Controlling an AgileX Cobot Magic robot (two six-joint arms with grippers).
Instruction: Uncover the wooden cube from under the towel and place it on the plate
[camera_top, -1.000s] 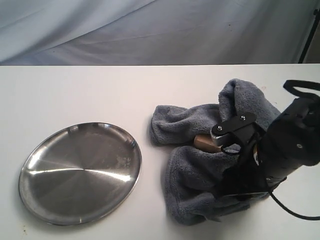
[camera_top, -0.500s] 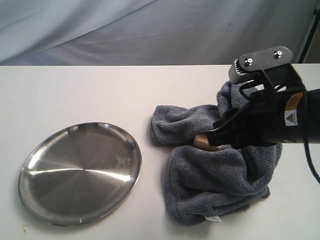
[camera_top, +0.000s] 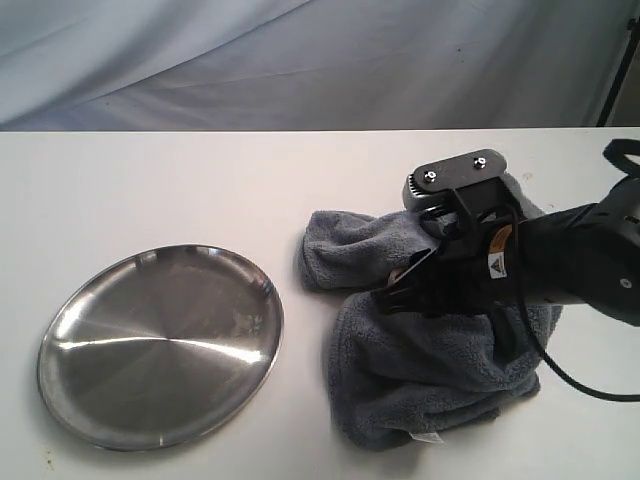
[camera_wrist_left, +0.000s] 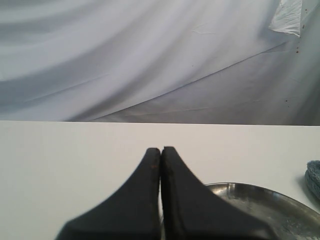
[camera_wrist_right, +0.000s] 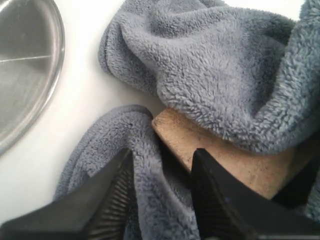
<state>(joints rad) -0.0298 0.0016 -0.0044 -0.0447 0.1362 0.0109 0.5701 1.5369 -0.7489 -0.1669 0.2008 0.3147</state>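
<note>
The dark grey towel (camera_top: 420, 370) lies crumpled right of centre, its white tag at the front edge. The wooden cube (camera_wrist_right: 235, 160) pokes out from between two towel folds (camera_wrist_right: 215, 65), part of it still covered; the exterior view has my right arm hiding most of it. My right gripper (camera_wrist_right: 162, 152) is open just above it, one finger over the cube's bare face and the other over the lower fold. It hovers at the towel's middle (camera_top: 395, 295). The steel plate (camera_top: 160, 345) sits at the left. My left gripper (camera_wrist_left: 161, 149) is shut with nothing in it, held well above the table.
The white table ends at the back against a draped white backdrop. A dark stand leg shows at the top right corner (camera_top: 620, 60). Bare table separates the plate (camera_wrist_right: 25, 65) from the towel.
My right arm rose off the towel's front right part, swung back, then came down and left over the exposed cube. The towel has settled flatter at the front.
</note>
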